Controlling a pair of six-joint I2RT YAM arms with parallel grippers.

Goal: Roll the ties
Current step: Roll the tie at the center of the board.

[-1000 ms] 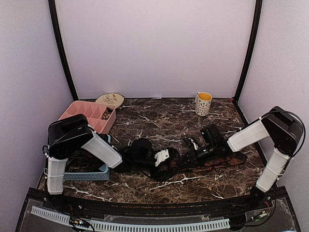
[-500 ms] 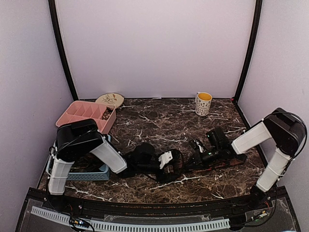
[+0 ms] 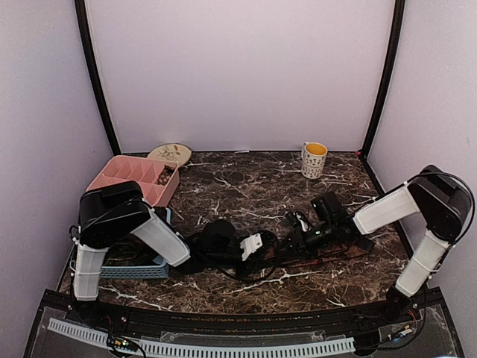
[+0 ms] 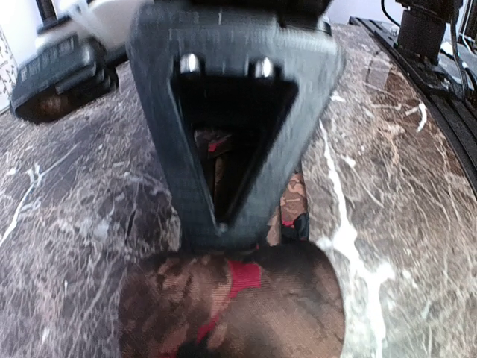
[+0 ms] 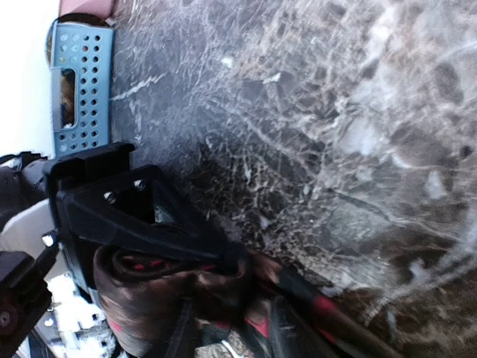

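**A:** Where is the tie (image 3: 339,255)?

**B:** It's flat on the desk (image 3: 246,186) near the front, between the two arms. One end is bunched into a loose coil, and the rest trails off to the right as a narrow reddish-brown strip.

**A:** How do you expect it to handle?

**B:** It looks light, limp and thin. The left wrist view shows the fabric (image 4: 238,298) wound into a smooth, rounded roll, but I doubt it holds any shape by itself. It's probably slick too, so a loose coil would likely spring open.

**A:** So where should it be held?

**B:** I'd pinch the coil itself across the full width, so every layer is caught. The flat strip just beside it wants pinning down so the roll stays tight.

**A:** What are the fingers doing?

**B:** The left fingers (image 3: 261,246) are low at the coiled end, and the right fingers are over the flat strip to the right of it. I can't tell whether either pair is clenched on the fabric or released.

**A:** Anything else nearby?

**B:** A blue basket (image 3: 134,265) and a pink tray (image 3: 123,173), well off to the left.
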